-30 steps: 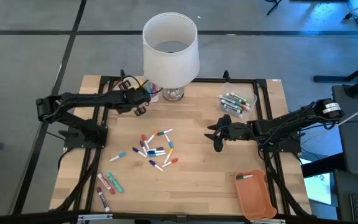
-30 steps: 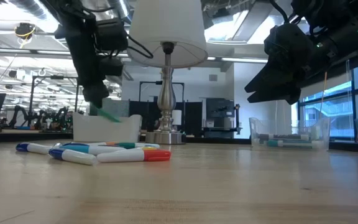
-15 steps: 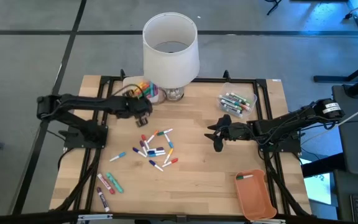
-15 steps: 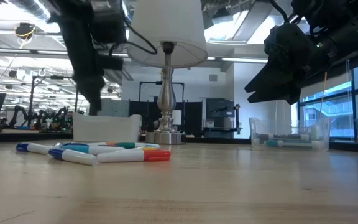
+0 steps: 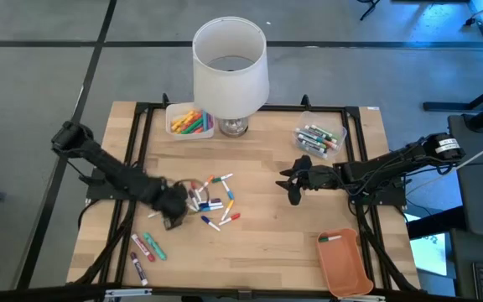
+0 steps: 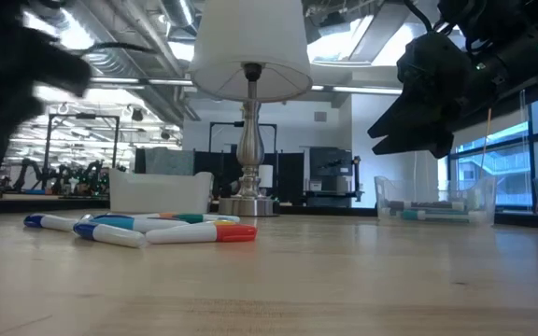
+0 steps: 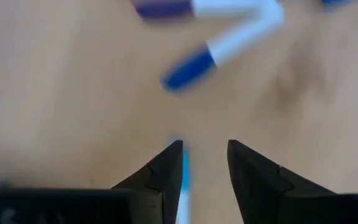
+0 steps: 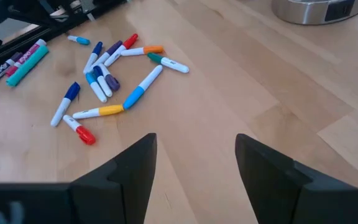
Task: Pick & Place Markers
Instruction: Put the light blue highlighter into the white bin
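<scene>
Left gripper (image 5: pixel 173 211) is low at the left edge of the loose markers (image 5: pixel 210 201) mid-counter (image 5: pixel 267 243). Fingers (image 7: pixel 166 174) spread, nothing pinched. In the left wrist view a light-blue marker (image 7: pixel 184 180) sits in the gap, long axis running along the fingers, so the jaws close across its width; which end is the cap, can't tell. Blue-capped white marker (image 7: pixel 222 53) lies just ahead, diagonal. Right gripper (image 5: pixel 296 183) hovers right of the pile, farther off, fingers apart, empty.
</scene>
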